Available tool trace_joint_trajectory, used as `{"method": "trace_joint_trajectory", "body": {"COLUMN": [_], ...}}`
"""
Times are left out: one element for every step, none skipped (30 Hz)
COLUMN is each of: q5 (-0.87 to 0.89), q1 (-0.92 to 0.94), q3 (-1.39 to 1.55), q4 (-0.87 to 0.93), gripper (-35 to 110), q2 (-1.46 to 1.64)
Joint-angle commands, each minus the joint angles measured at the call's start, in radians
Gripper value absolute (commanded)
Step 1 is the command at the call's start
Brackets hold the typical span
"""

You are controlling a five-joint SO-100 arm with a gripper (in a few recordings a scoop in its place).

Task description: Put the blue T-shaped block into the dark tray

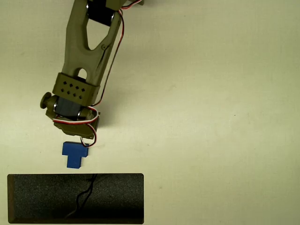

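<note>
1. Position of the arm: the olive-green, plastic-bodied robot arm is seen in the overhead view, extended from the top edge downward and slightly to the left across the pale cream table surface.
2. Red, white and black wires are routed along the right side of the arm and looped around the wrist.
3. The two-finger gripper is located at the lower end of the arm, directly above the upper edge of the block in the picture. The fingers are hidden beneath the wrist body, so it cannot be told whether they are spread or closed, nor whether the block is touched.
4. The small, flat, bright-blue T-shaped block is laid on the table with its crossbar toward the arm and its short stem pointed toward the tray.
5. The block is positioned between the gripper and the tray, just outside the upper rim of the tray and not within it.
6. The long, black, rectangular tray with a speckled foam-like floor is placed along the bottom edge, left of centre. A thin black wire-like mark is seen on its floor.
</note>
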Motion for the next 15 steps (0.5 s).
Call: {"method": "trace_joint_trajectory", "body": {"q5": [-0.021,-0.025,-0.028,-0.034,-0.038,-0.046,-0.051,-0.054,-0.055,-0.055,-0.051,-0.046,-0.04,-0.037,-0.032], "q1": [0.017,0.02,0.021,0.025,0.028,0.029,0.031,0.032,0.032,0.032,0.032,0.031,0.029,0.028,0.028], "q3": [-0.008,-0.02,-0.032,-0.046,-0.058,-0.067,-0.078,-0.091,-0.106,-0.124,-0.144,-0.163,-0.179,-0.198,-0.216], "q4": [-0.035,-0.051,-0.064,-0.074,-0.086,-0.098,-0.109,-0.115,-0.117,-0.118,-0.123,-0.13,-0.143,-0.156,-0.17], "gripper": [0,0,0,0,0,0,0,0,0,0,0,0,0,0,0], "q2": [0.006,-0.011,-0.028,-0.046,-0.063,-0.078,-0.092,-0.106,-0.121,-0.135,-0.15,-0.164,-0.179,-0.193,-0.209]}}
